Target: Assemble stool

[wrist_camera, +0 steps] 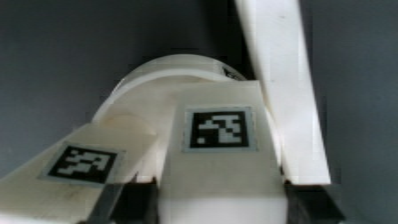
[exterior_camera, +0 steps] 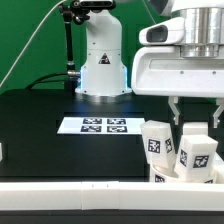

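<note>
We have the gripper (exterior_camera: 189, 117) closed narrowly on a leg (wrist_camera: 214, 135) standing in the stool seat (wrist_camera: 169, 85) (apparently screwing it), and next comes letting go of it.

You see the white stool (exterior_camera: 180, 152) standing upside down at the bench's near edge, on the exterior view's right. Its blocky legs (exterior_camera: 196, 158) point upward, each bearing a black-and-white square tag (wrist_camera: 221, 130). The seat (wrist_camera: 178, 75) lies beneath them.
</note>
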